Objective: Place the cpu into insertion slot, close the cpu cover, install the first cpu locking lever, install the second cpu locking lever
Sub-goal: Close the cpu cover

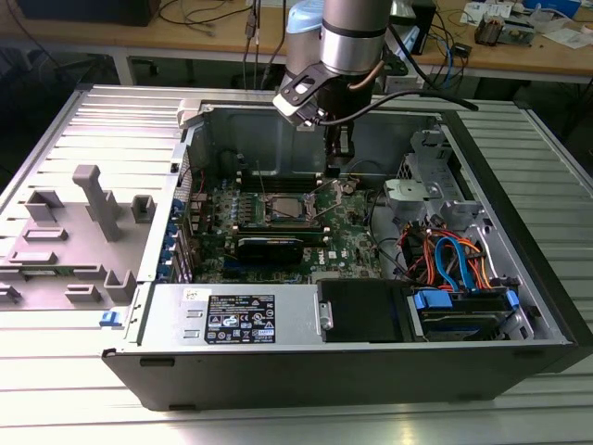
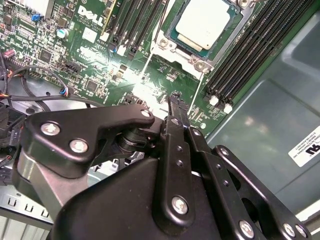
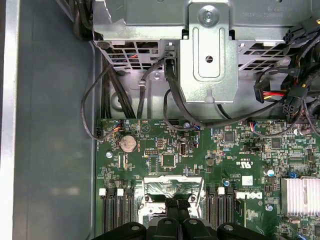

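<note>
Black jaws, pressed together with nothing seen between them, hang over the green motherboard [image 2: 95,60], near the insertion slot [image 2: 167,47]. Seated in that slot lies the cpu [image 2: 205,22], silver top up. Board and slot sit inside the open computer case [image 1: 278,366] on the counter [image 1: 74,408].

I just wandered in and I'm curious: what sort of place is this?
Probably a robotics lab or workshop. A robot arm reaches into an open computer case above its green motherboard, the case sits on a ribbed metal table, and a cluttered wooden workbench stands behind.
</note>
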